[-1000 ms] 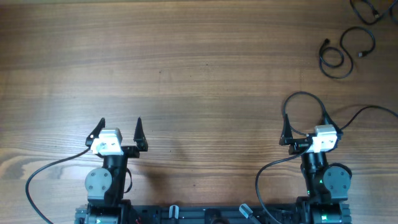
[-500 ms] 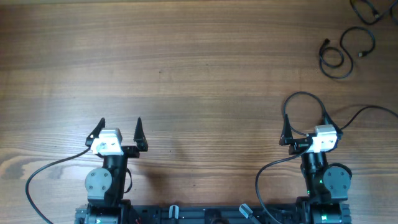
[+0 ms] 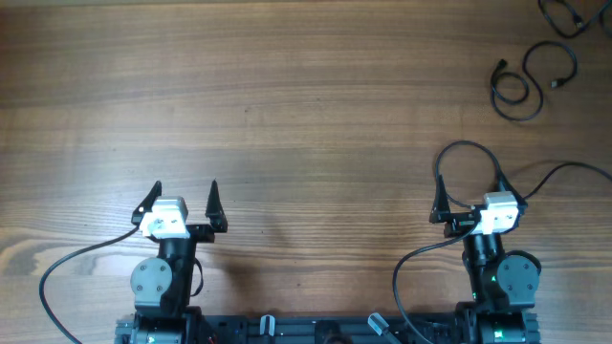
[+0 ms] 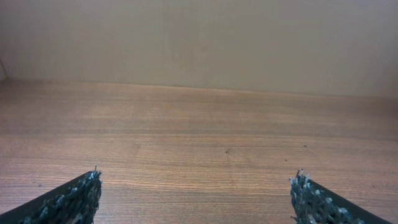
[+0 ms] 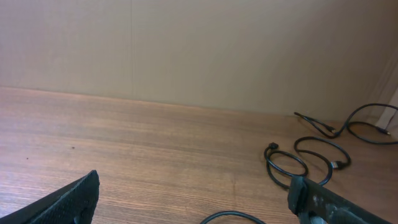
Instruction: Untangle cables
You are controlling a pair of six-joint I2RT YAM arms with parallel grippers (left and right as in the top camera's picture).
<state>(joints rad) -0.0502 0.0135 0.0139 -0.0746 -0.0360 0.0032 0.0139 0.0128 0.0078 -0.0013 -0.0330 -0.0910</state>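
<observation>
Cables (image 3: pixel 496 89): thin black cords lying loose on the counter (image 3: pixel 287 96), upper right of the overhead frame. One small coil running into a wider open loop, small plug ends showing.
Second cord (image 3: pixel 555 21): higher up, in the very top right corner, partly cut off by the frame edge. Apparently apart from the first.
Right wrist view: cables (image 5: pixel 268 163) at the lower right, second cord (image 5: pixel 317 124) behind them towards the right edge.
Handling: probably light, limp and a little springy. Likely to slide on the smooth wood and drag along whole when pulled. Hardly fragile, though plugs liable to snag in a loop.
Where to take hold: best at a plug end or on a single bare strand at the outer edge of the wide loop, not across the doubled coil.
Right hand (image 3: pixel 470 191): lower right of the overhead frame, spread fully wide, holding nothing, clear of the cords. Nearer of the two.
Left hand (image 3: pixel 185 186): lower left, likewise wide open and empty.
Third cord (image 3: pixel 459 145): black loop on the counter just beyond the right hand. Loose, not part of the rig.
Progress: judged not yet begun, cords untouched.
</observation>
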